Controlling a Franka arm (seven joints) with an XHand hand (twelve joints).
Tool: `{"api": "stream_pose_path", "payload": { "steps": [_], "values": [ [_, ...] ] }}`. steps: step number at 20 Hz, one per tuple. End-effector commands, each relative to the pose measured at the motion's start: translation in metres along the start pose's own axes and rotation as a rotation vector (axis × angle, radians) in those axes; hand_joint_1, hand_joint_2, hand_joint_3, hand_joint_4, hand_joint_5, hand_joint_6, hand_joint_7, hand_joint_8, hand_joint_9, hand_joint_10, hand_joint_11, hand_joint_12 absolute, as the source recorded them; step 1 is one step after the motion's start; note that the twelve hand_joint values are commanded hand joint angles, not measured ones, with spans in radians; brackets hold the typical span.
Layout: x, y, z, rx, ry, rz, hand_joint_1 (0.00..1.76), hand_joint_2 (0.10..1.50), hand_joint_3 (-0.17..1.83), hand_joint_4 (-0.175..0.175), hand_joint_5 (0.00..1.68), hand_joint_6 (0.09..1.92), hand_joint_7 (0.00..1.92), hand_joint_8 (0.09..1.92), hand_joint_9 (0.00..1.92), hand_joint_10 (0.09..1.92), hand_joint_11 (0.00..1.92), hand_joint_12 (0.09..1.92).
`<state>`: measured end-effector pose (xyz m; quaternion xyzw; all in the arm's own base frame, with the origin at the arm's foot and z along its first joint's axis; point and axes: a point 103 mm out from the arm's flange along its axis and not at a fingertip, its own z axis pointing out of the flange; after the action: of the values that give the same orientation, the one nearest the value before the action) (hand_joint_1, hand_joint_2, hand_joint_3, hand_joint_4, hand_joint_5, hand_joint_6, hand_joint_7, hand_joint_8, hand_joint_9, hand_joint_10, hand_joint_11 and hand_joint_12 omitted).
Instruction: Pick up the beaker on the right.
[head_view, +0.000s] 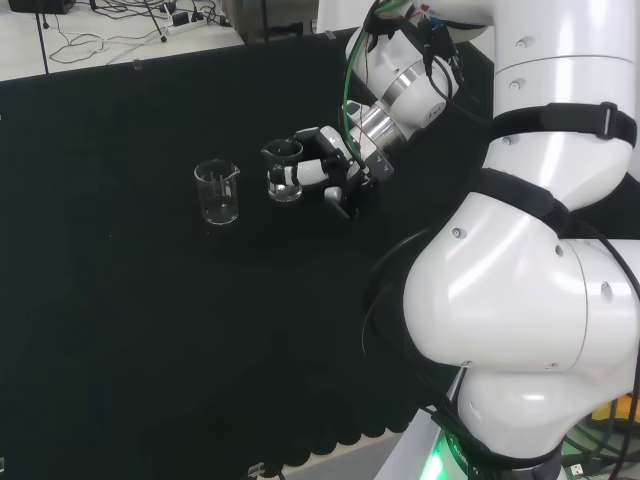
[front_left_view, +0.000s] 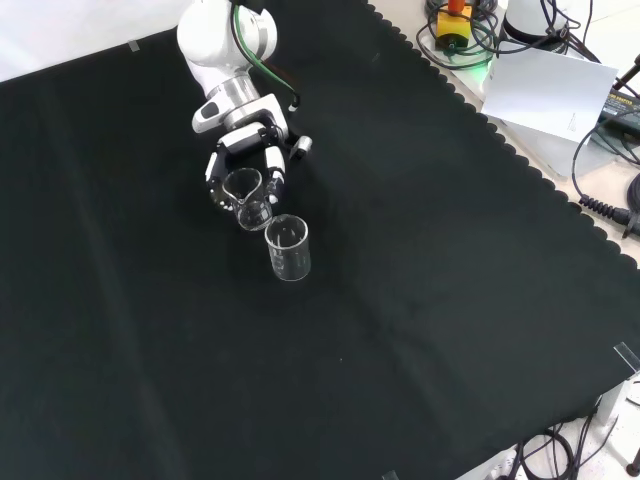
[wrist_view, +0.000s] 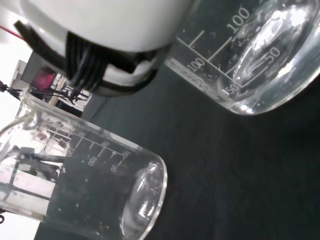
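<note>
Right beaker (head_view: 284, 172) sits inside the hand's (head_view: 335, 172) curled fingers

The hand (head_view: 335, 172) hides part of the right beaker (head_view: 284, 172) in the head view.

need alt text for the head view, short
A robot hand curls its fingers round the right one of two clear beakers on a black cloth. The other beaker stands apart to its left, and the white arm fills the right side.
</note>
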<state>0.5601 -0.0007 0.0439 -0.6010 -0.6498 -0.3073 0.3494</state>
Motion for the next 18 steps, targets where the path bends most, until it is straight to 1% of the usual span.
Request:
{"api": "stream_pose_path", "payload": {
  "steps": [1, 5, 7, 11, 13, 16, 18],
  "values": [
    [0.015, 0.006, -0.016, -0.007, -0.008, -0.034, 1.43, 0.61, 0.74, -0.175, 1.13, 0.89, 1.3, 0.81, 1.28, 0.65, 1.04, 0.88],
    [0.025, 0.006, -0.029, -0.008, -0.018, -0.073, 1.42, 0.6, 0.81, -0.175, 1.08, 0.99, 1.25, 0.93, 1.24, 0.77, 1.03, 0.88],
    [0.03, 0.004, -0.035, 0.008, -0.033, -0.089, 1.42, 0.6, 0.82, -0.175, 1.07, 1.01, 1.24, 0.95, 1.23, 0.79, 1.02, 0.88],
    [0.038, 0.0, -0.044, 0.048, -0.089, -0.114, 1.42, 0.6, 0.82, -0.175, 1.06, 1.02, 1.24, 0.96, 1.23, 0.79, 1.02, 0.88],
    [0.044, -0.003, -0.048, 0.07, -0.117, -0.125, 1.42, 0.59, 0.85, -0.175, 1.05, 1.04, 1.23, 0.99, 1.22, 0.83, 1.01, 0.88],
    [0.052, -0.006, -0.054, 0.118, -0.162, -0.136, 1.41, 0.73, 0.63, -0.175, 1.04, 1.01, 1.11, 1.07, 1.12, 0.89, 0.99, 0.89],
    [0.057, -0.009, -0.058, 0.138, -0.189, -0.137, 1.4, 0.76, 0.58, -0.175, 1.04, 1.01, 1.08, 1.08, 1.1, 0.9, 0.98, 0.89]
  ]
}}
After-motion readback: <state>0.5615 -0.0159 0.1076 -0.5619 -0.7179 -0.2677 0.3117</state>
